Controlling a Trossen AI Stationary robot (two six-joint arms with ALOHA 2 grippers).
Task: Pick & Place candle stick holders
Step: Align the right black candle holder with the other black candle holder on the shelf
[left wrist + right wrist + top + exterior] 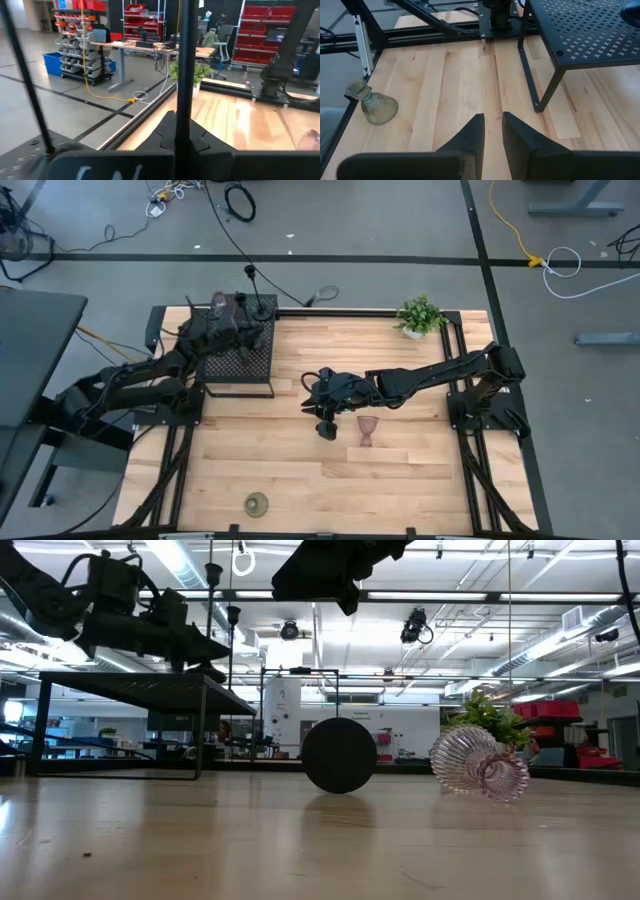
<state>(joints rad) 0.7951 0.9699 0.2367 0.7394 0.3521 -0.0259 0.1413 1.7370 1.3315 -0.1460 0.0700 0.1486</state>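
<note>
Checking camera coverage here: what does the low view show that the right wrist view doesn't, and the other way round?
Only the low view: the pink goblet lying on its side, a black round disc facing the camera, and the plant behind. Only the right wrist view: the olive holder near the table's edge. Both show the mesh box and the wooden table.

Pale planked wooden table [300, 470] showing smooth satin sheen. Black perforated metal mesh stand [590, 30] looking matt. Mid-table, ribbed pinkish glass goblet [482, 764] glinting glossy, translucent. Squat olive-gold ribbed glass holder [372, 104] shining. Thin black metal stem [186, 75] appearing matt.
</note>
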